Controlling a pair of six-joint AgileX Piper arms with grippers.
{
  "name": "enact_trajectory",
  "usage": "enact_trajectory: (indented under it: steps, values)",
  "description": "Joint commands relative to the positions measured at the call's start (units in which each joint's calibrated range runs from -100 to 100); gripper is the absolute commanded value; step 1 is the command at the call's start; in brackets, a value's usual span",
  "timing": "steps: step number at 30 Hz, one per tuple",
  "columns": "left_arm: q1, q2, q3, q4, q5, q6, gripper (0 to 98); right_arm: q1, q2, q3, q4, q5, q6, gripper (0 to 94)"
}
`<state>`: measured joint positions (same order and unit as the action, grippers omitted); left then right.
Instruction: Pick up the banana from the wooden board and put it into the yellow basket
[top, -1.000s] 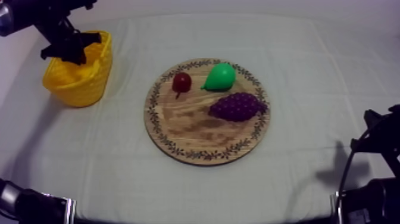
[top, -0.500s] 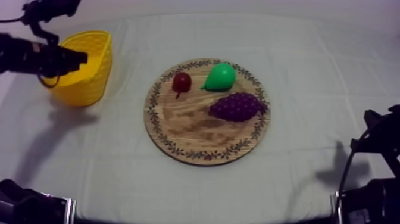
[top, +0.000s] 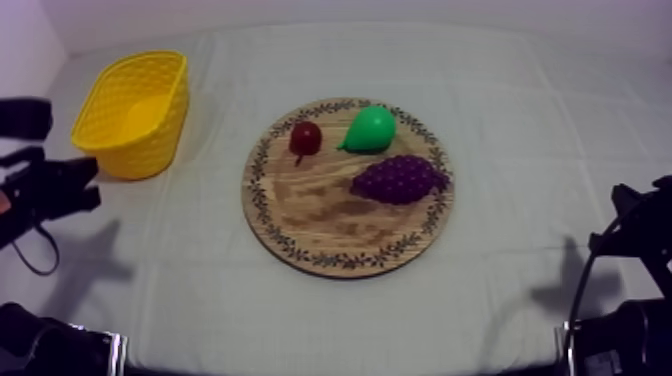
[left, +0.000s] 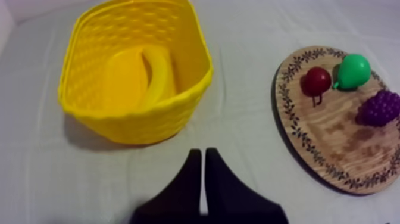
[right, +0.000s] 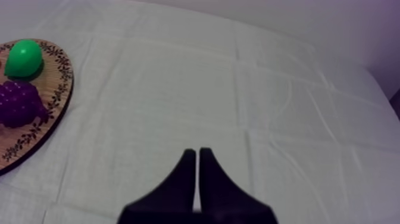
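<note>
The banana (left: 158, 72) lies inside the yellow basket (left: 134, 122), curved along its right side. My left gripper (left: 202, 152) is shut on nothing, its fingers together as a narrow wedge, and sits back from the basket's near side. From above, the left arm (top: 45, 190) is at the table's left edge, below the basket (top: 132, 112). The round wooden board (top: 330, 225) holds a small red fruit (top: 305, 138), a green pear (top: 370, 130) and purple grapes (top: 398, 178). My right gripper (right: 197, 152) is shut over bare cloth, right of the board (right: 33, 134).
The right arm (top: 630, 290) rests low at the table's right side. Open cloth lies between basket and board, and all around the board's front and right. The table's back edge meets a pale wall.
My left arm has drawn away from over the basket, moving down to the table's left edge. The basket is now uncovered. The right arm has not moved.
</note>
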<state>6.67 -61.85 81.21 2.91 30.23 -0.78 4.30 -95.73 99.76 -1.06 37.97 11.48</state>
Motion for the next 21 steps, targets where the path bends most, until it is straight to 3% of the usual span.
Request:
enact_trajectory:
  steps: [1, 7, 14, 21]
  values:
    - [-0.91, -8.23, 5.12, 0.62, -0.19, -2.08, 0.1, -0.01, -0.02, 0.02, 0.01, 0.01, 0.02, 0.3]
    - [-3.03, -17.03, 10.97, 0.81, 0.50, -3.69, 0.1, -0.01, -0.02, 0.02, 0.01, 0.01, 0.02, 0.3]
    - [-5.95, -26.93, 15.65, 0.75, 3.53, -3.46, 0.1, -0.01, -0.02, 0.02, 0.01, 0.01, 0.02, 0.3]
    - [-6.75, -33.24, 16.66, -1.74, 7.01, -0.69, 0.1, -0.01, -0.02, 0.02, 0.01, 0.01, 0.02, 0.3]
